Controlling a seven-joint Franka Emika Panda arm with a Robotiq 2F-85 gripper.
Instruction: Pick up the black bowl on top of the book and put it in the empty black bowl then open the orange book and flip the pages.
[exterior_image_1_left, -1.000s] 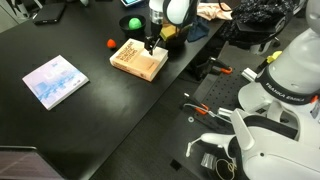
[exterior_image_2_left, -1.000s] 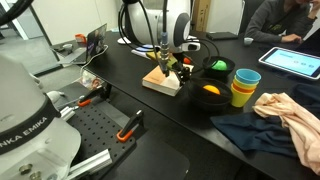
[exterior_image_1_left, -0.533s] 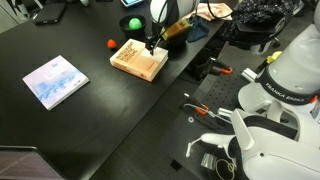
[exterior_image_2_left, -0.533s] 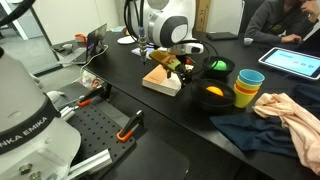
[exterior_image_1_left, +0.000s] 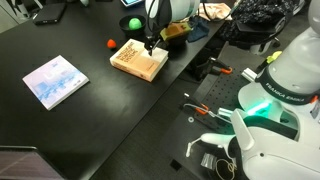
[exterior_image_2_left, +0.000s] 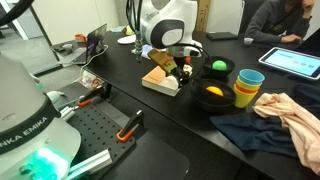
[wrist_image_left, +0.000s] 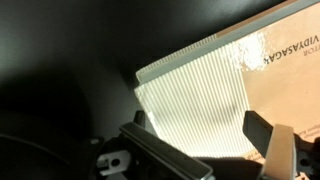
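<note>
The orange book (exterior_image_1_left: 138, 58) lies closed on the black table and also shows in an exterior view (exterior_image_2_left: 160, 82). My gripper (exterior_image_1_left: 150, 44) is down at its far edge, next to the bowls (exterior_image_2_left: 173, 68). In the wrist view the gripper (wrist_image_left: 198, 128) is open, with its fingers on either side of the white striped part of the orange book's cover. The black bowl with the yellow ball (exterior_image_2_left: 210, 97) sits on the table beside the book. I cannot make out a separate empty black bowl.
A black bowl with a green ball (exterior_image_1_left: 132, 22) and a small red ball (exterior_image_1_left: 112, 44) lie beyond the book. A pale blue-and-white book (exterior_image_1_left: 55, 80) lies apart on the table. Stacked yellow cups (exterior_image_2_left: 245, 95), a blue cup (exterior_image_2_left: 247, 78) and cloth (exterior_image_2_left: 290, 110) stand near the bowls.
The arm has leaned over and the gripper has stayed at the book's far edge. The book has not moved, but the bowl with the yellow ball has shifted slightly.
</note>
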